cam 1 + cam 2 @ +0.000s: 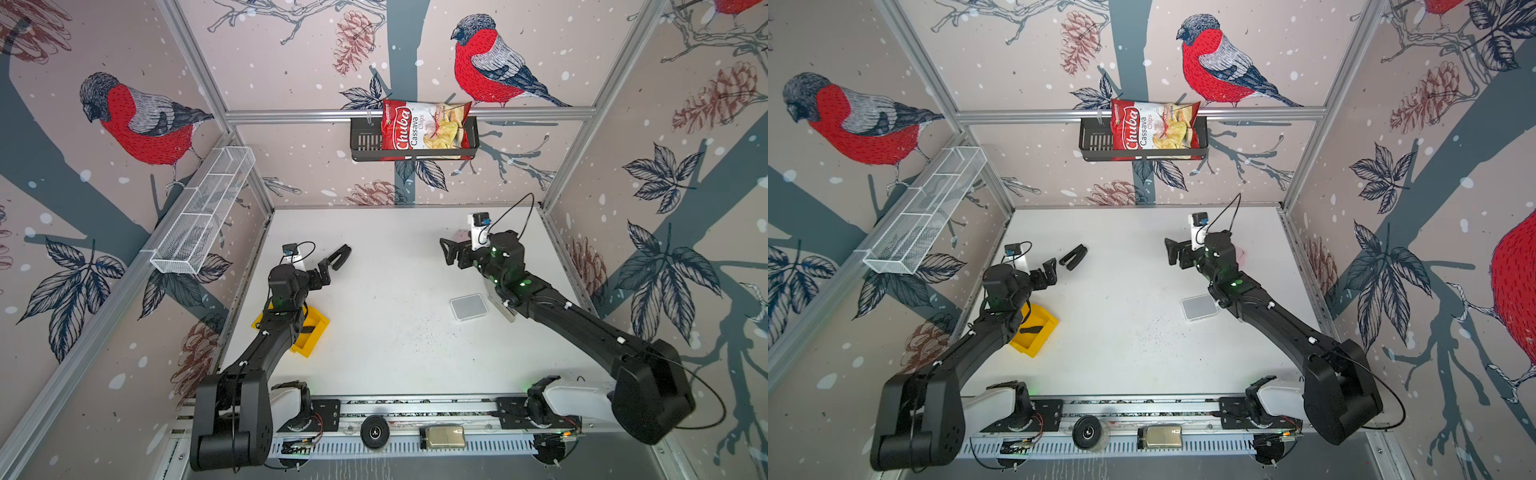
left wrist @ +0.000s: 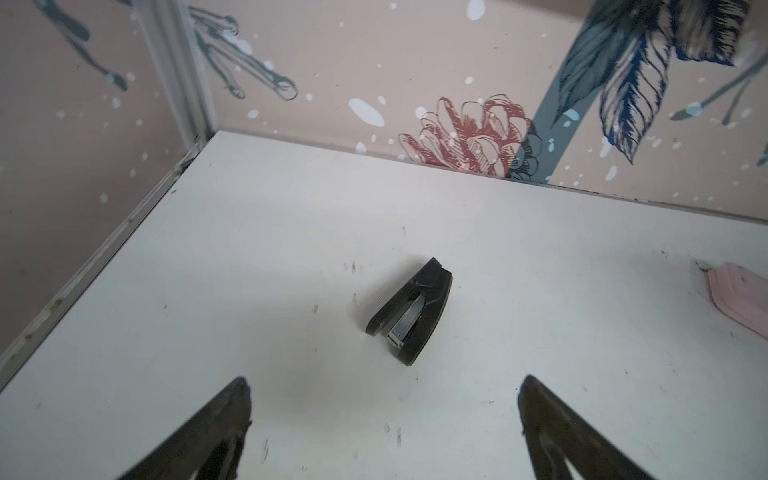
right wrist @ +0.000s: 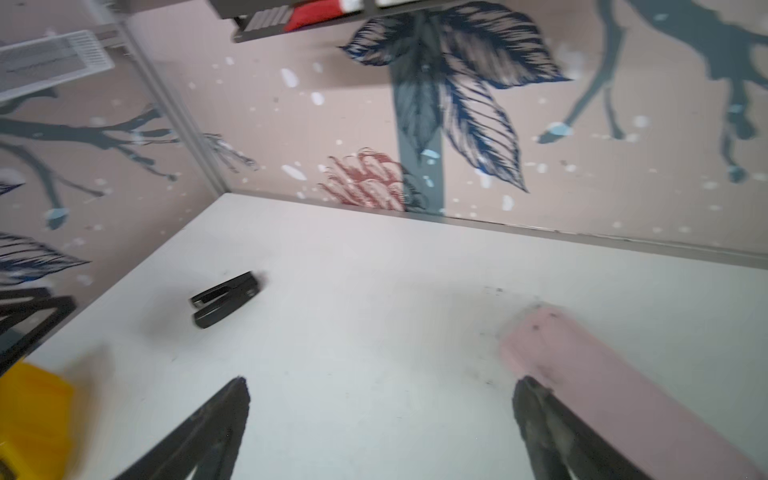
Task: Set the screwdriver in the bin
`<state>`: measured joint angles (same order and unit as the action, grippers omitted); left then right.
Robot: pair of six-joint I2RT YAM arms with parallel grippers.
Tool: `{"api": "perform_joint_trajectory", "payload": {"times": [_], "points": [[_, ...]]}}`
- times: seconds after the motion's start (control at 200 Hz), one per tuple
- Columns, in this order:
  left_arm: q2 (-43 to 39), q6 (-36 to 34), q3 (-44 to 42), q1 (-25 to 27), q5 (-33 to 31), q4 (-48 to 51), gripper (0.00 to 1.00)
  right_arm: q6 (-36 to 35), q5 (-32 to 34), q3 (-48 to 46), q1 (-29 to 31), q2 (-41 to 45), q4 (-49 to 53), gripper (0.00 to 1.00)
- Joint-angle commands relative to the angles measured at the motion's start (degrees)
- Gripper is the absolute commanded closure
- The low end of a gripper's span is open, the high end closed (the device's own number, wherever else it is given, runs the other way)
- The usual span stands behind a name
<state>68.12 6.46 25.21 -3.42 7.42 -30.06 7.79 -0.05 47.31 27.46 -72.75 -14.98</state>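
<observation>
Two wide-open, empty claws, left gripper (image 2: 384,382) and right gripper (image 3: 381,382), with screwdriver (image 1: 1030,331) lying in yellow bin (image 1: 1025,347) at lower left, but could tip it dragging that left arm across the rim.

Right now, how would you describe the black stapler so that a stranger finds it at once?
Take the white table, left half, just beyond the open left gripper. There lies the black stapler, alone on the surface. Unlike the yellow bin nearer the front, it is a dark wedge with a slightly open mouth showing grey metal.
</observation>
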Motion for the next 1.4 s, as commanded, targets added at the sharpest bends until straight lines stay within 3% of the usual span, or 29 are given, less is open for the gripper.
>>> {"api": "perform_joint_trajectory", "payload": {"times": [0.0, 0.085, 0.215, 0.395, 0.5, 0.57, 0.771, 0.896, 0.976, 1.396], "points": [[2.5, -6.1, -3.2, 0.6, 2.1, -16.9, 0.01, -2.2, 4.8, -3.4, -4.6, 2.1, -3.6, 0.00], [4.4, -7.3, -5.6, 0.8, 2.2, -21.5, 0.01, -3.3, 9.4, -8.4, -8.7, 3.8, -6.2, 0.00], [5.4, -9.1, -8.2, 0.9, 1.1, -24.2, 0.01, -4.5, 9.5, -17.5, -16.1, 4.7, -14.0, 0.00], [9.2, -9.5, -12.6, 0.9, -1.3, -33.2, 0.01, -6.7, 12.9, -30.4, -22.0, -0.5, -36.3, 0.00], [10.4, -8.1, -11.7, 0.9, -2.5, -33.5, 0.01, -4.3, 11.6, -33.1, -25.4, -4.9, -44.5, 0.00], [11.0, -6.6, -11.6, 0.8, -4.2, -34.4, 0.01, -2.1, 9.0, -32.0, -27.4, -6.1, -44.4, 0.01], [17.1, -5.4, -12.8, 0.8, -4.3, -43.2, 0.01, -3.1, 6.7, -35.1, -27.3, -13.8, -57.1, 0.01], [21.5, -4.8, -13.5, 0.9, -5.2, -48.6, 0.01, -3.7, 5.4, -34.0, -27.3, -13.3, -54.0, 0.01], [20.3, -4.6, -12.4, 0.9, -5.2, -44.4, 0.01, -3.6, 5.2, -33.8, -27.4, -13.1, -53.1, 0.01], [20.8, -5.6, -12.2, 0.9, -3.9, -45.0, 0.01, -3.6, 5.3, -33.7, -27.4, -13.2, -53.2, 0.01]]}}
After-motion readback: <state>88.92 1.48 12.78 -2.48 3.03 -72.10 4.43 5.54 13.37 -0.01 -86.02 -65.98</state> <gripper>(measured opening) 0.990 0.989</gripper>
